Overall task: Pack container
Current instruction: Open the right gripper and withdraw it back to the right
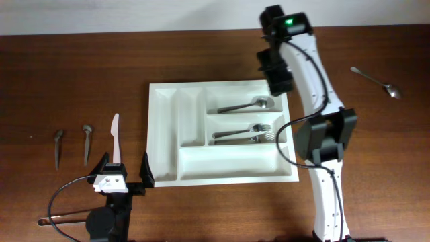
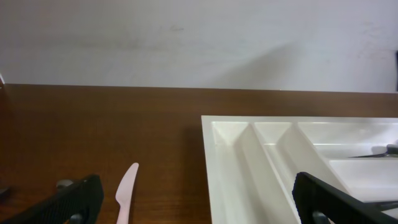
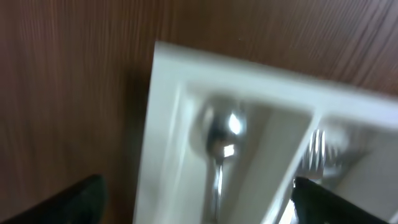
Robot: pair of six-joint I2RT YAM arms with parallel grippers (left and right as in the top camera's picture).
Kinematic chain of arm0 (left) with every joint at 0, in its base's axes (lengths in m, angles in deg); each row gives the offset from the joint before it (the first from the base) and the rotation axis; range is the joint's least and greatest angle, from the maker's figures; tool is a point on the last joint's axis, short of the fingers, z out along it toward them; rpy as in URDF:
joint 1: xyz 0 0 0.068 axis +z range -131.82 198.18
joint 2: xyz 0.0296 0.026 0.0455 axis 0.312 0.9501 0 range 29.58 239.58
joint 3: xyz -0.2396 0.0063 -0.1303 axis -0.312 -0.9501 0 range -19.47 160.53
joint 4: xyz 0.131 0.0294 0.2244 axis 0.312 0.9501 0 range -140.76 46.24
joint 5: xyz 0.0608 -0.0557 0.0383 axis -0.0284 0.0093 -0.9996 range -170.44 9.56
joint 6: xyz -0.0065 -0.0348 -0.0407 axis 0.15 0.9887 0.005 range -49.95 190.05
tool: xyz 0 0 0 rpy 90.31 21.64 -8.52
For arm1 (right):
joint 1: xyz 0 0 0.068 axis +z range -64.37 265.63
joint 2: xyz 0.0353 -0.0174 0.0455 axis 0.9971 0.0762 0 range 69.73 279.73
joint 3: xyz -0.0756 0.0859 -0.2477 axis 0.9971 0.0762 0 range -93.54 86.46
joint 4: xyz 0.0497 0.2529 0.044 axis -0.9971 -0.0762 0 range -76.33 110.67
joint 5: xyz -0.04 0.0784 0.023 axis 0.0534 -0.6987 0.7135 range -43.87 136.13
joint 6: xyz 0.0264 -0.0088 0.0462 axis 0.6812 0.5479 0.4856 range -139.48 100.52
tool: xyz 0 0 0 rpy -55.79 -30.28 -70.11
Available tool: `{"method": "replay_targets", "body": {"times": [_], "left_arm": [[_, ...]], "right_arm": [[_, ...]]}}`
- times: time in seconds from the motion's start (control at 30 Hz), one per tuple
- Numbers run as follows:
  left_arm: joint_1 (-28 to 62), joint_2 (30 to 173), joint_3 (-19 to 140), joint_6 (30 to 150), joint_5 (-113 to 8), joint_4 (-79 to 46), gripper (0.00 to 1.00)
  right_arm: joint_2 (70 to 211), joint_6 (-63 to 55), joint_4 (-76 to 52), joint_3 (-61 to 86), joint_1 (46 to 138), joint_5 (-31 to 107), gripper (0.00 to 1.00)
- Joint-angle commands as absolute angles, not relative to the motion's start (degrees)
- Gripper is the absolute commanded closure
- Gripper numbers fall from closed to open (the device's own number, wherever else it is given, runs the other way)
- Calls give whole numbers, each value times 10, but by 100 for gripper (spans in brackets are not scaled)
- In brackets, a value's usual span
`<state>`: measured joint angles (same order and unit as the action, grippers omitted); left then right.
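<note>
The white cutlery tray (image 1: pixel 168 134) lies mid-table. A metal spoon (image 1: pixel 243 105) lies in its top wide compartment and forks (image 1: pixel 245 134) in the middle one. My right gripper (image 1: pixel 277 79) is open and empty, hovering over the tray's top right corner; its view shows the tray wall (image 3: pixel 163 124), the spoon bowl (image 3: pixel 221 134) and fork tines (image 3: pixel 320 149), blurred. My left gripper (image 1: pixel 124 176) is open and empty at the front left, beside the tray's front left corner. A white plastic knife (image 1: pixel 115 138) lies just ahead of it and shows in the left wrist view (image 2: pixel 126 193), beside the tray (image 2: pixel 233 155).
Two small metal utensils (image 1: pixel 58 146) (image 1: pixel 87 141) lie at the left. A metal spoon (image 1: pixel 377 82) lies at the far right. Another utensil handle (image 1: pixel 64 218) lies near the front left edge. The right arm's base (image 1: pixel 328 202) stands right of the tray.
</note>
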<state>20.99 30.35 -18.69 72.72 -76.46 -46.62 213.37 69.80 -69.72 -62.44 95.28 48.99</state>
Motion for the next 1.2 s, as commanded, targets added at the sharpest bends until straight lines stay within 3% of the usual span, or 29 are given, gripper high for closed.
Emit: {"method": "replay_targets", "body": {"times": [0.0, 0.1, 0.43, 0.53, 0.73, 1.03, 1.17], "left_arm": [[213, 299, -190, 731, -771, -464, 1], [213, 299, -190, 731, -771, -464, 1], [213, 299, -190, 731, -771, -464, 1], [213, 299, -190, 731, -771, -464, 1], [213, 299, -190, 731, -771, -464, 1], [213, 299, -190, 731, -771, -464, 1], [213, 299, -190, 731, -771, -464, 1]], "right_arm": [[2136, 677, -698, -618, 872, 524, 1], [2136, 621, -695, -618, 802, 524, 1], [2136, 115, -658, -618, 648, 524, 1], [2136, 98, -649, -618, 619, 524, 1], [2136, 220, -631, -618, 574, 456, 1], [2136, 146, -517, -618, 568, 398, 1], [2136, 57, -473, -618, 570, 386, 1]]}}
